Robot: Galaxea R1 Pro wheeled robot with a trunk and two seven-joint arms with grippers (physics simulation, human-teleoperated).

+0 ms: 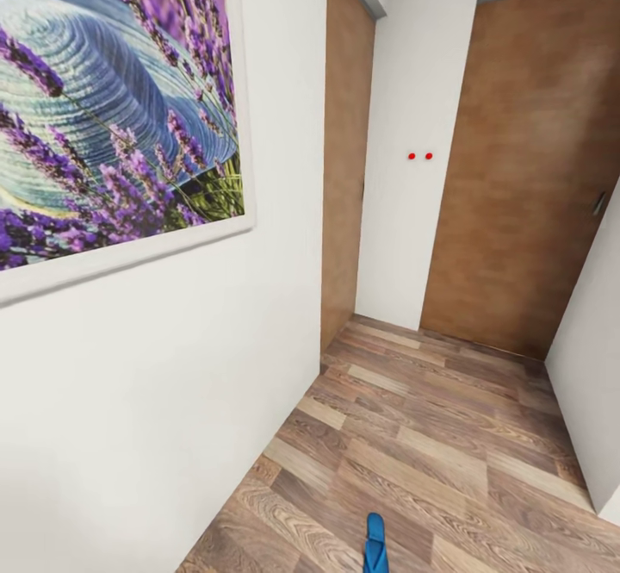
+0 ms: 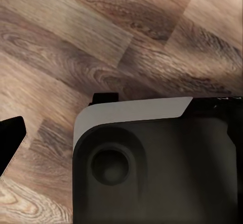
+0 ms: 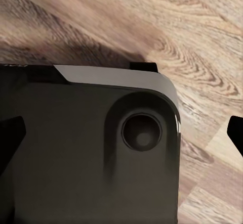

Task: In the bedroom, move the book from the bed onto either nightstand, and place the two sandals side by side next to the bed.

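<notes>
One bright blue sandal lies flat on the wood-plank floor at the bottom edge of the head view, away from the white wall. The other sandal, the book, the bed and the nightstands are out of view. My right gripper hangs over my dark base, its black fingertips far apart at both edges of the right wrist view, holding nothing. My left gripper also hangs over the base; one fingertip sits at the frame edge, the other is lost against the dark body.
A framed lavender picture hangs on the white wall to the left. Ahead are two brown doors and a narrow white wall section between them. Another white wall closes in at the right. My base stands on bare planks.
</notes>
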